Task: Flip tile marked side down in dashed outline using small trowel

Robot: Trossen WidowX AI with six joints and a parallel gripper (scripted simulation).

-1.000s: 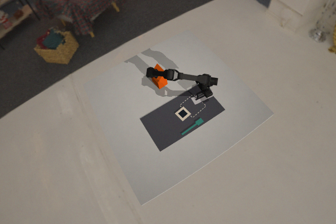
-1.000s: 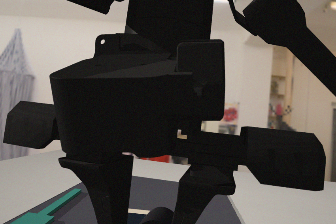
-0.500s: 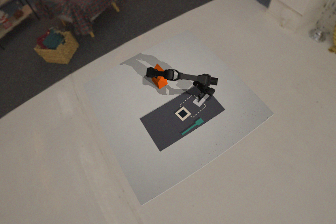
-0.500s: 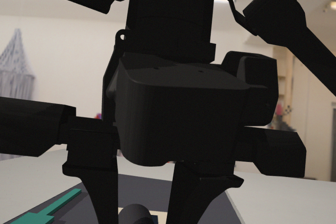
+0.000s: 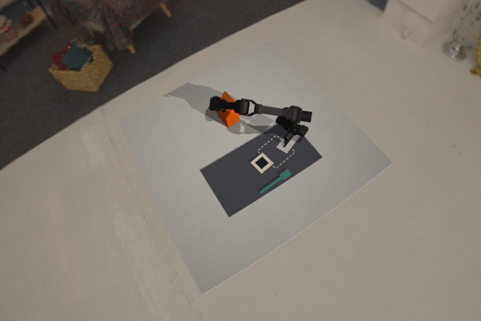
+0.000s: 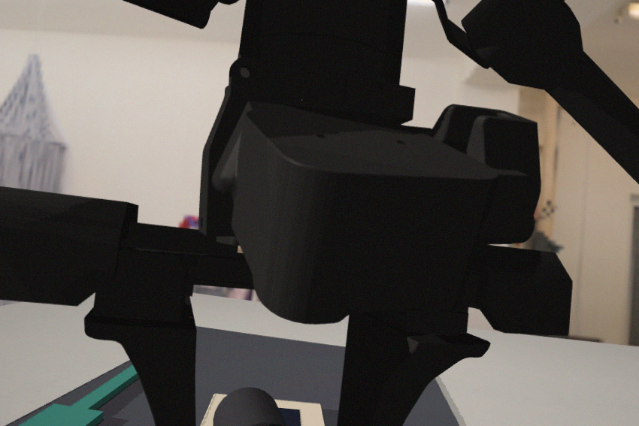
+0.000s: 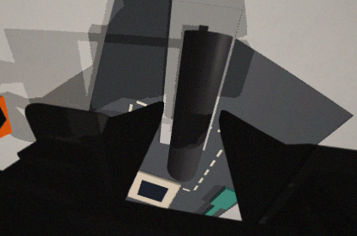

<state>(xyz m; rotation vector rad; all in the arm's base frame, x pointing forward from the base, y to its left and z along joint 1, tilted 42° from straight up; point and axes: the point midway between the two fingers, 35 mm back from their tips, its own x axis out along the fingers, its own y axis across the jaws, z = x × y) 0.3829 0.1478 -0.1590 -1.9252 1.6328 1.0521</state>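
Observation:
The tile (image 5: pixel 261 162) (image 6: pixel 312 413) (image 7: pixel 154 191) lies flat, cream with its dark square mark facing up. It seems to cover part of the near-left edge of the dashed outline (image 5: pixel 284 159) (image 7: pixel 212 162). The teal paddle-shaped piece lies flat on the mat beside the tile, clear of my fingers. My gripper (image 5: pixel 290 135) (image 6: pixel 268 379) (image 7: pixel 191 110) is open above the far side of the outline. A dark cylinder (image 6: pixel 249 406) (image 7: pixel 200 94) and a pale plate (image 7: pixel 211 13) show between the fingers; whether they touch is unclear.
The dark mat (image 5: pixel 225 189) (image 6: pixel 263 354) (image 7: pixel 279 85) lies on the pale table. An orange wedge-shaped block (image 5: pixel 230 119) (image 7: pixel 6 129) stands beyond the mat, partly under the arm in the top view. The arm's shadow falls over the far side of the mat and table.

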